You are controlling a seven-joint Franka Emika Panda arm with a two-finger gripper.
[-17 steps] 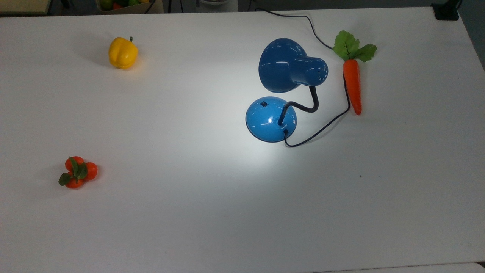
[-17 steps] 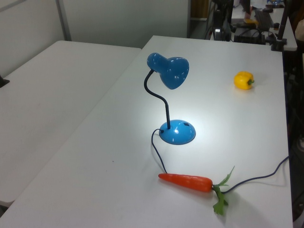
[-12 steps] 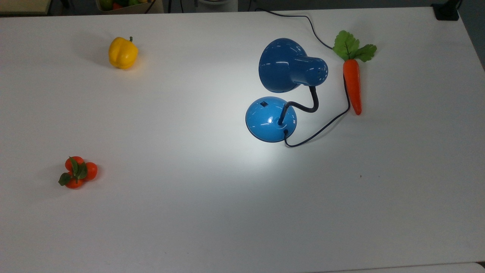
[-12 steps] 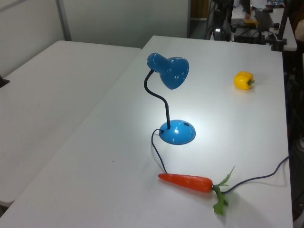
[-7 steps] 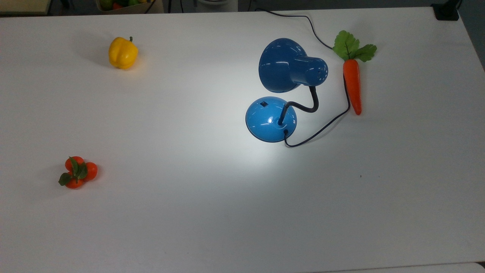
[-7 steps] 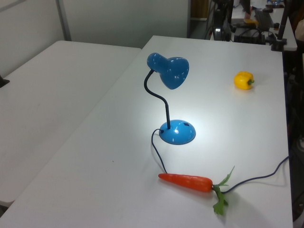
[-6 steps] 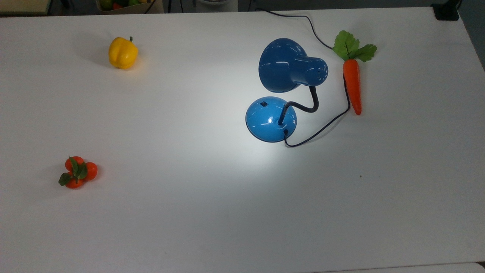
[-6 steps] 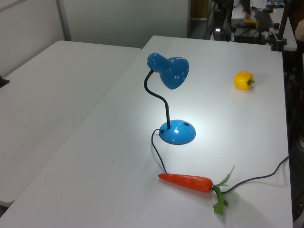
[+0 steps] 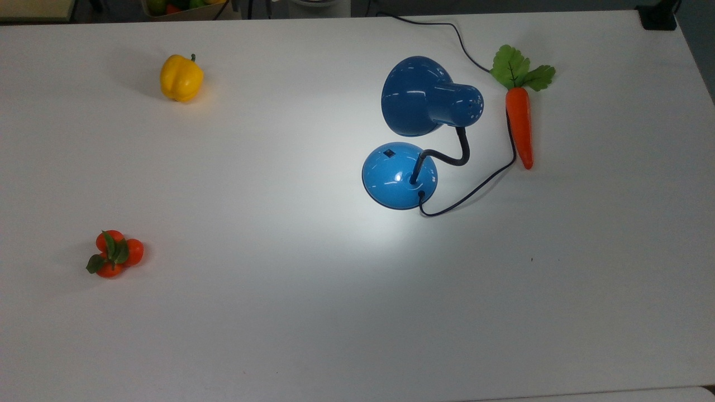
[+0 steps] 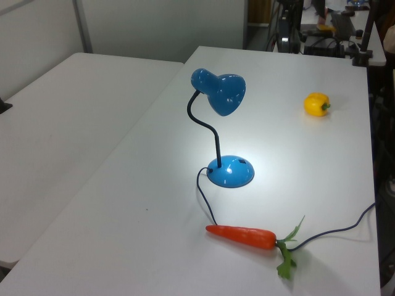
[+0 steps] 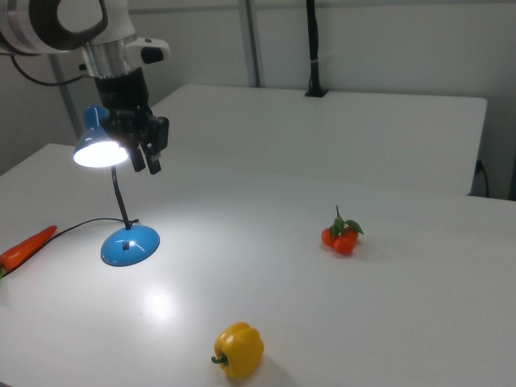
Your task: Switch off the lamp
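The lamp is a glossy blue desk lamp standing on the white table [image 9: 279,312], and it is lit, throwing a bright patch around its base. Its domed base [image 9: 399,176] carries a small black square switch [image 9: 389,152]. A black bendy neck [image 9: 452,156] rises to the bell-shaped shade [image 9: 422,97]. The left view shows the base [image 10: 229,172] and the shade [image 10: 222,91]. In the right view my gripper [image 11: 145,160] hangs open and empty just to the right view's right of the glowing shade [image 11: 101,151], well above the base [image 11: 129,244].
A toy carrot [image 9: 519,123] lies beside the lamp's thin dark cord [image 9: 475,190]. A yellow pepper [image 9: 180,78] sits at the far left of the top view. A cluster of small tomatoes [image 9: 114,254] lies at the top view's near left. Another white table [image 10: 62,123] adjoins.
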